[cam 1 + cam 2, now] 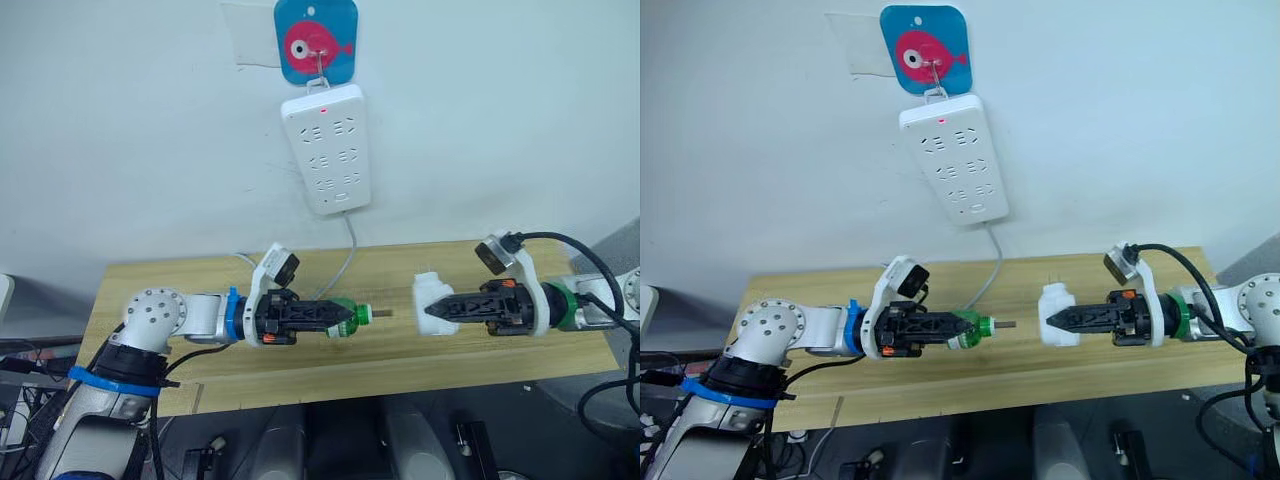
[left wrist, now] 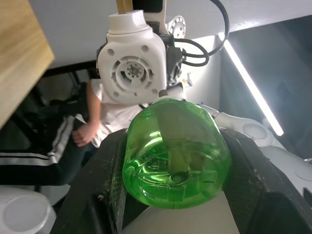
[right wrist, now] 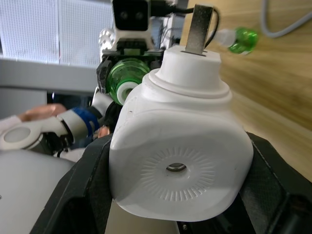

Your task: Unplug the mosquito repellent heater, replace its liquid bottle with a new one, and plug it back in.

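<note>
**Both items held over the tabletop**

Your left gripper (image 1: 338, 316), frame centre-left, has its jaws clamped on the green bottle (image 1: 346, 317). Your right gripper (image 1: 432, 306), centre-right, has its jaws closed around the white heater (image 1: 429, 300). Bottle and heater face each other, apart. The power strip (image 1: 326, 147) hangs at upper centre.

Both arms have silver-grey round joints and white wrist housings with black cameras. The left gripper (image 1: 335, 316) and right gripper (image 1: 445, 307) have black fingers. A blue ring circles the left forearm; black cables loop along the right.
</note>
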